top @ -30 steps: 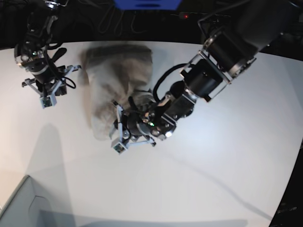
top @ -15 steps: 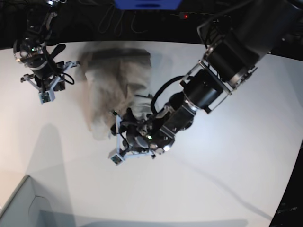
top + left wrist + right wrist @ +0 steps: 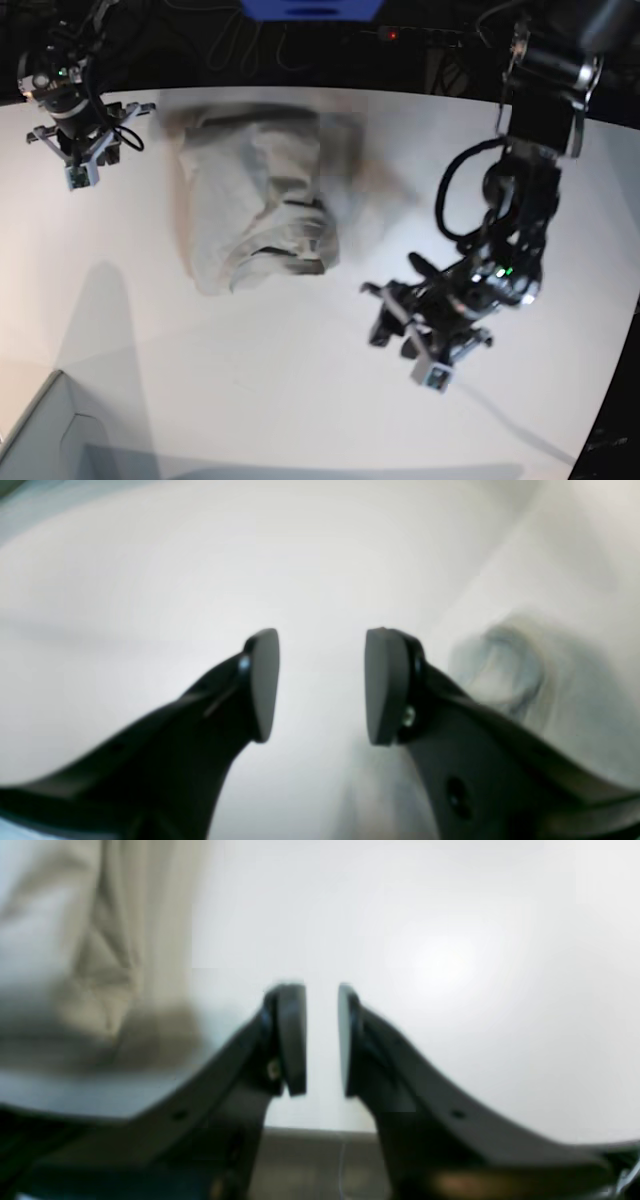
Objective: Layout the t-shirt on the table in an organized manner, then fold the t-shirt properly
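Shirt (image 3: 255,205) lies bunched in a rough bundle on the table (image 3: 200,380), toward the far edge, with neither arm touching it. Your left gripper (image 3: 320,685) hangs over bare table, its fingers (image 3: 262,685) parted to a middling gap with nothing between them; the cloth sits off to the outer side of its right finger, near but apart. Your right gripper (image 3: 322,1040) has its fingers (image 3: 292,1040) drawn close, a narrow slit of table showing between them, empty as well; the shirt lies well out beyond its left finger, and the table edge shows just below the tips.

By the look of it the folding is over, though the bundle is lumpy, one end rolled over itself with a darker crease, and your arms are likely drawing back to rest. To do any later grasp well, pick your corners before you descend. From the base view the near end of the bundle is the untidy one, though blur keeps the hem and sleeves from being told apart, so go by the outline, not the seams.

For any such grasp, bring the left fingers back so the cloth edge lies between them, not beside them, and come down with the tips level to the table so you catch one layer's edge. Open the right fingers wider before approaching; at that slit they would likely push the fabric ahead of them.
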Tool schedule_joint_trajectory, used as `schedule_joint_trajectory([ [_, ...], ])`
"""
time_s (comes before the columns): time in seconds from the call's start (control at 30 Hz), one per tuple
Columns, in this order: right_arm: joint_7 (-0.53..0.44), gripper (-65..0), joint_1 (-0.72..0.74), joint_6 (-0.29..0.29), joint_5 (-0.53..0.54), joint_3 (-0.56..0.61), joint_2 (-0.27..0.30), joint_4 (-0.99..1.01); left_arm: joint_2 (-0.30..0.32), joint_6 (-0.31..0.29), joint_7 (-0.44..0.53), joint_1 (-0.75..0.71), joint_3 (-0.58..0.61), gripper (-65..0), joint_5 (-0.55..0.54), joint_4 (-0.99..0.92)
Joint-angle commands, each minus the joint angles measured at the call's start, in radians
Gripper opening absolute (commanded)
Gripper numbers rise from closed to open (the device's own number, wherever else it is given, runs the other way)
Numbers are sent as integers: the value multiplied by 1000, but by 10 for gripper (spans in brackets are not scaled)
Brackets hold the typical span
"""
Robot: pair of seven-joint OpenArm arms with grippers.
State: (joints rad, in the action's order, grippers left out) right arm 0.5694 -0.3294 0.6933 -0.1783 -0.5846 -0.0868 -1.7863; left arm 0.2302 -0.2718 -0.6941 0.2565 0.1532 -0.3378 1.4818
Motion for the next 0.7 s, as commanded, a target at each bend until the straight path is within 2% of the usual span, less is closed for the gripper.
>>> schedule_joint_trajectory([
  [0.0,-18,-552,-14,5,10,-30,-9,-39,7,-5,-9,-30,-59,-380,-11,62],
  [0.07,-18,-553,-40,5,9,-73,-43,-66,8,-7,-103,-151,-200,-382,-11,168],
  [0.13,-18,-577,-75,5,9,-110,-63,-74,5,-10,-183,-285,-337,-419,-11,273],
  [0.23,-18,-640,-126,5,9,-147,-70,-68,-5,-8,-278,-458,-487,-540,-11,375],
  [0.3,-19,-650,-167,5,9,-165,-70,-68,-32,-5,-329,-570,-590,-643,-10,415],
  [0.4,-19,-650,-222,5,12,-173,-70,-48,-87,-10,-396,-711,-737,-640,-2,422],
  [0.47,-28,-650,-236,5,12,-174,-70,29,-121,-10,-396,-790,-786,-650,1,408],
  [0.53,-33,-650,-233,5,10,-170,-70,162,-131,-10,-353,-850,-785,-650,1,328],
  [0.67,-99,-650,-175,5,9,-160,-21,421,-128,-10,-158,-885,-706,-650,15,110],
])
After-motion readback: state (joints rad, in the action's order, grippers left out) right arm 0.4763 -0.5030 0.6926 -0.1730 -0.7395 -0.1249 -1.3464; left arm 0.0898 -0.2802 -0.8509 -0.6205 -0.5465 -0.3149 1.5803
